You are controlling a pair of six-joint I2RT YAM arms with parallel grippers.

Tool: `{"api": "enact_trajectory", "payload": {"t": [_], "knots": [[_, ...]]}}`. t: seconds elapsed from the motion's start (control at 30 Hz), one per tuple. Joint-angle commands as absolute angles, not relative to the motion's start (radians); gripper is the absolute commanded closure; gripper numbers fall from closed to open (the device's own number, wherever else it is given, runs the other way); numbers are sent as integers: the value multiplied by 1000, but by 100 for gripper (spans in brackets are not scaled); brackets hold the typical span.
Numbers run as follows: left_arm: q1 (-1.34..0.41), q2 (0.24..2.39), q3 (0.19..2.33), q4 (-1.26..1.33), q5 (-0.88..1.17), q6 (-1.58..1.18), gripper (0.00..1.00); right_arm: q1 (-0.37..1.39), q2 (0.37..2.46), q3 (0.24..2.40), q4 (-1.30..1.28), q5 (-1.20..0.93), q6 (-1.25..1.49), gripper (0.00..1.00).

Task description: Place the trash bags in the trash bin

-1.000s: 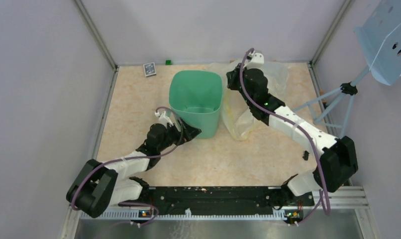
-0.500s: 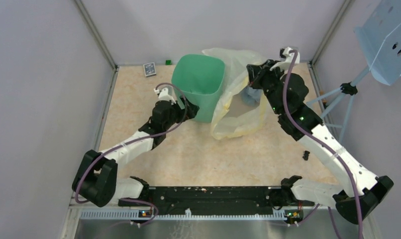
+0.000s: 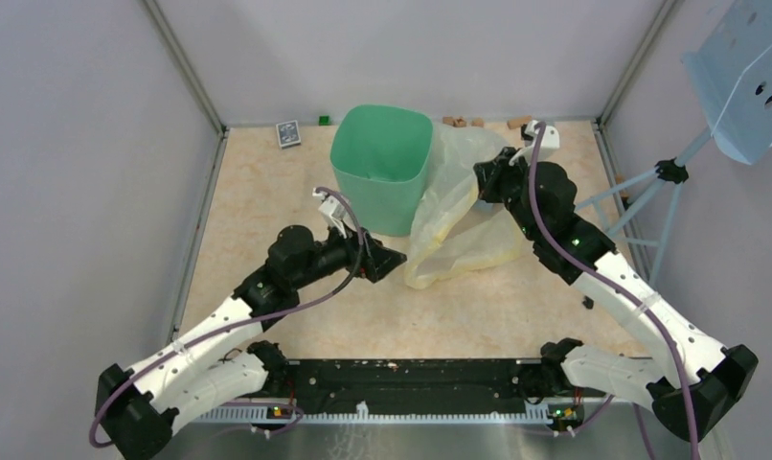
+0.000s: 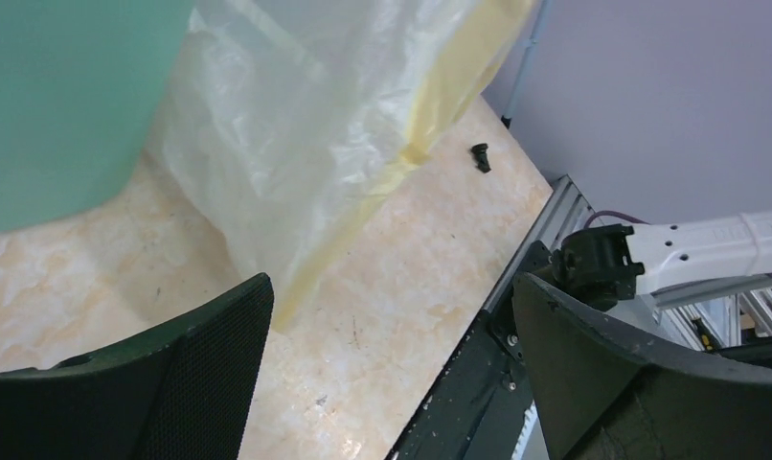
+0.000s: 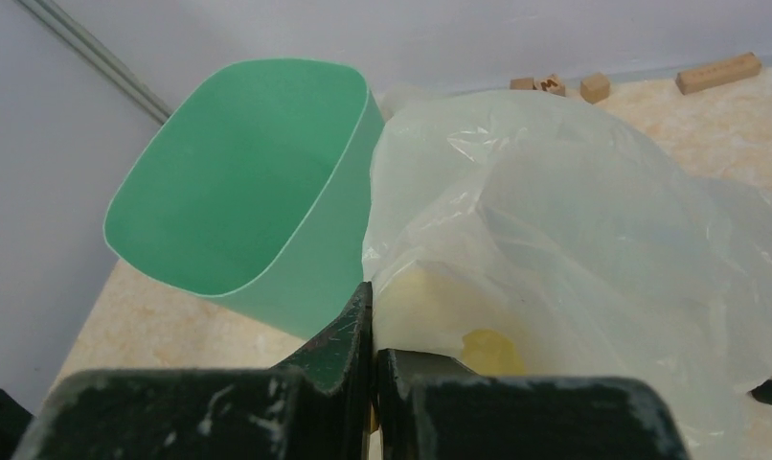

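The mint-green trash bin (image 3: pixel 380 165) stands upright at the back middle and looks empty; it also shows in the right wrist view (image 5: pixel 238 182). A cream-yellow translucent bag (image 3: pixel 457 235) droops against its right side. My right gripper (image 3: pixel 480 180) is shut on this bag's upper edge (image 5: pixel 516 220), just right of the bin's rim, the film pinched between the fingers (image 5: pixel 349 331). My left gripper (image 3: pixel 387 261) is open and empty, well above the table in front of the bin, near the bag's lower edge (image 4: pixel 363 144). I cannot make out the pale blue trash bag.
A card deck (image 3: pixel 287 133) and a green cube (image 3: pixel 323 120) lie at the back wall, wooden blocks (image 3: pixel 464 122) behind the bag. A small black piece (image 3: pixel 589 302) lies at the right. A blue perforated panel on a stand (image 3: pixel 746 67) stands outside the right wall.
My left gripper has risen higher above the table, still open. My right gripper has come up a little, and the cream-yellow bag has sagged beside the bin.
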State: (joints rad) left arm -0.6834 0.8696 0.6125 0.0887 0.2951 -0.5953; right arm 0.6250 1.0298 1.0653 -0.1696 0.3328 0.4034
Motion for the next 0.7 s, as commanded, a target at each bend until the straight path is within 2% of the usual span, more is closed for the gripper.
{"api": "enact_trajectory", "payload": {"t": [0.0,0.1,0.33,0.5,0.57,0.6,0.67], "knots": [[-755,859,695,47,212,-499,1,624,1006,1084,-146,273,416,100],[-818,953,780,29,133,-420,1,624,1010,1091,-137,213,428,100],[-969,1216,1003,-37,-209,-260,1,624,1029,1105,-138,155,434,100],[-976,1365,1116,-13,-218,-225,2,624,1032,1098,-130,112,412,100],[-976,1423,1136,28,-204,-201,16,624,1019,1079,-126,131,402,100],[-975,1445,1149,41,-205,-190,29,624,1008,1066,-123,145,397,100],[-976,1481,1196,14,-235,-191,77,624,979,1029,-111,166,379,100]]}}
